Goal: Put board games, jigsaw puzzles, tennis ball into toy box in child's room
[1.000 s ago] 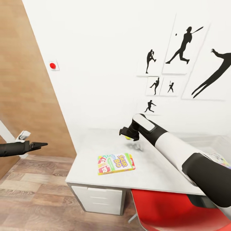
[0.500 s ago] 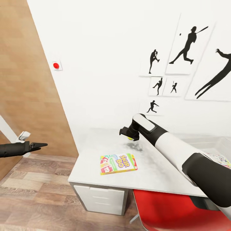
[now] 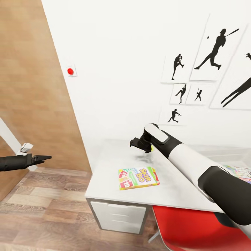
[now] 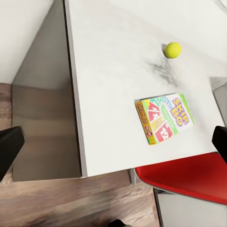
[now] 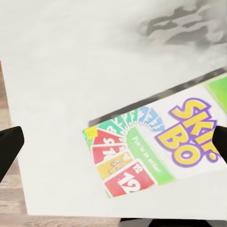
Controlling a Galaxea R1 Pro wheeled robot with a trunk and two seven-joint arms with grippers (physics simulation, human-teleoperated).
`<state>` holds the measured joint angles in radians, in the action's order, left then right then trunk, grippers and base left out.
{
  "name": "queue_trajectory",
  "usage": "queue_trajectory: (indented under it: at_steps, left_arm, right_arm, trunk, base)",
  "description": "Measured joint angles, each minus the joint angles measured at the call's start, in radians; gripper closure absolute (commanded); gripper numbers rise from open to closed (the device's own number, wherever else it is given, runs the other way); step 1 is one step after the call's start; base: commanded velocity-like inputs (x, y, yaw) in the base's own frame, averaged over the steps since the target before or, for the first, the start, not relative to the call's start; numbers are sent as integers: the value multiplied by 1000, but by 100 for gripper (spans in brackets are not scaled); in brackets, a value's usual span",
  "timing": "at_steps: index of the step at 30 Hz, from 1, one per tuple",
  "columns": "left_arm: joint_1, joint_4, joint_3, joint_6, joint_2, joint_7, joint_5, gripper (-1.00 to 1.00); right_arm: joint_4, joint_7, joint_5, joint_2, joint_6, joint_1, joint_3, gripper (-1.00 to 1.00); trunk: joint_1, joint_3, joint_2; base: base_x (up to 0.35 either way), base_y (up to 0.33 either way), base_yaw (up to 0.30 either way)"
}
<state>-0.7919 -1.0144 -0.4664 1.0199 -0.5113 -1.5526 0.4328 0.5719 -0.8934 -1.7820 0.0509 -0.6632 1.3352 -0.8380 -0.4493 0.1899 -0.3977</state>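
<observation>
Camera swings left; table (image 3: 104, 174) and SKIP-BO (image 3: 138, 177) only drift right in frame. Right gripper (image 3: 136, 143) hovers above table, spread wide, empty. Ball (image 4: 172, 49) lies loose on table beyond SKIP-BO, ungrasped. Left gripper (image 3: 43, 158) also spread, off table's end.

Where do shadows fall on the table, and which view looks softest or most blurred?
Left wrist view: a mottled dark shadow sits beside the ball on the table, and the SKIP-BO box looks fairly sharp. Right wrist view: the same patchy shadow is smeared, and the close box print is soft. Head view: a faint shadow lies under the right tool.
</observation>
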Motion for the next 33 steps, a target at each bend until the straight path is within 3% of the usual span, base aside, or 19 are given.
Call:
queue_trajectory:
  at_steps: [6, 33]
  left_arm:
    - [0, 1, 1, -3, 0, 0, 1, -100]
    - [0, 1, 1, -10, 0, 0, 0, -100]
  right_arm:
    - [0, 0, 0, 0, 0, 0, 0, -100]
    - [0, 0, -2, 0, 0, 0, -1, -100]
  trunk:
    - [0, 0, 0]
    - [0, 13, 0]
  base:
    - [-34, 207, -105]
    - [-2, 58, -217]
